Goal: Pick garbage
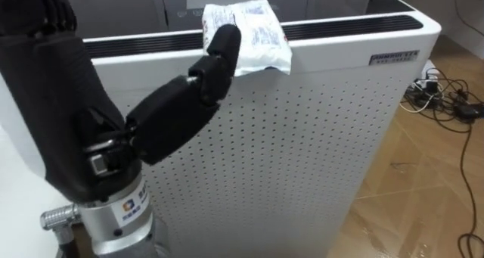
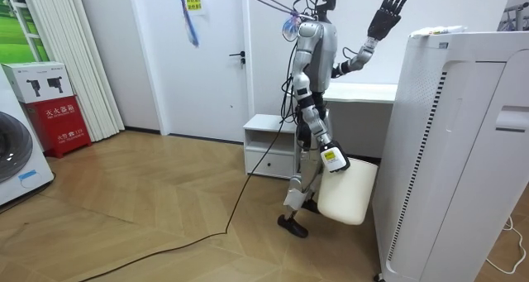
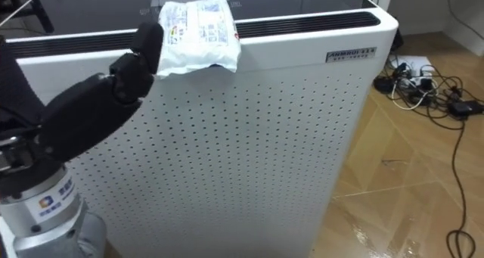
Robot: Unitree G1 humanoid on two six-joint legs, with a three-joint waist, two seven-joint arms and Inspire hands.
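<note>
A crumpled white packet [image 1: 253,35] with blue print lies on the top front edge of a tall white perforated appliance [image 1: 302,144]. My left hand [image 1: 215,61] is raised in front of the appliance with straight fingers, its tips overlapping the packet's left edge; I cannot tell whether they touch it. In the room view this left hand [image 2: 385,17] is held high with spread fingers, short of the packet [image 2: 434,31]. My right hand [image 2: 334,159], held low, grips the rim of a white bin. The right eye view shows the packet [image 3: 198,31] and the left hand [image 3: 132,69].
I stand close to the appliance [image 2: 446,150], with a white desk [image 2: 364,92] and a low white cabinet [image 2: 269,141] behind me. Tangled dark cables [image 1: 442,99] lie on the wooden floor to the right of the appliance.
</note>
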